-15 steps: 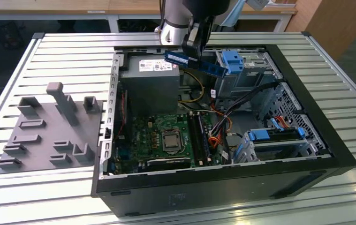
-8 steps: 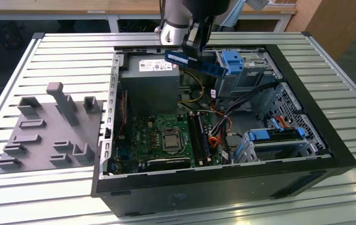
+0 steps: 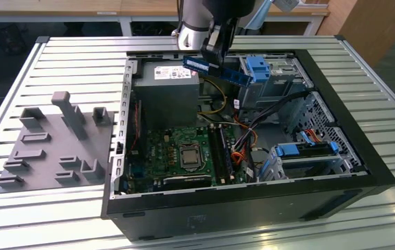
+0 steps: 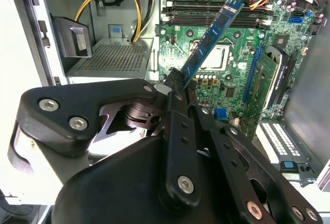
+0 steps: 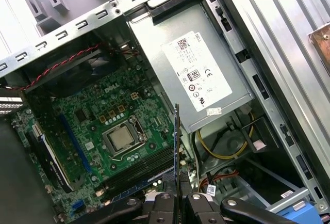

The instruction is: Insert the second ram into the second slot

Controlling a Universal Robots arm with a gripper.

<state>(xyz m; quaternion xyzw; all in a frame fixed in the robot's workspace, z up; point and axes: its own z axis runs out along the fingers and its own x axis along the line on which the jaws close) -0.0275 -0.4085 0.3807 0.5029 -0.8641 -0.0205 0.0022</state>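
Observation:
My gripper (image 3: 211, 60) hangs above the back of the open computer case (image 3: 253, 200), shut on the second ram (image 3: 218, 70), a thin blue stick with a pale label that tilts down toward the exterior view's right. In the second wrist view the stick (image 4: 211, 35) juts out from the gripper (image 4: 175, 82) over the green motherboard (image 4: 232, 74). In the first wrist view the gripper (image 5: 177, 195) holds it edge-on (image 5: 176, 141). The long dark memory slots (image 3: 221, 153) (image 4: 206, 15) (image 5: 139, 170) lie beside the processor socket (image 3: 189, 155), well below the stick. Which of them is the second slot I cannot tell.
A grey power supply (image 3: 166, 91) stands in the case to the left of the gripper in the exterior view. Blue drive-bay clips (image 3: 256, 65) (image 3: 308, 148) and loose cables (image 3: 242, 133) crowd the exterior view's right side. A grey fixture plate (image 3: 51, 140) with upright pegs lies on the slatted table (image 3: 45, 208).

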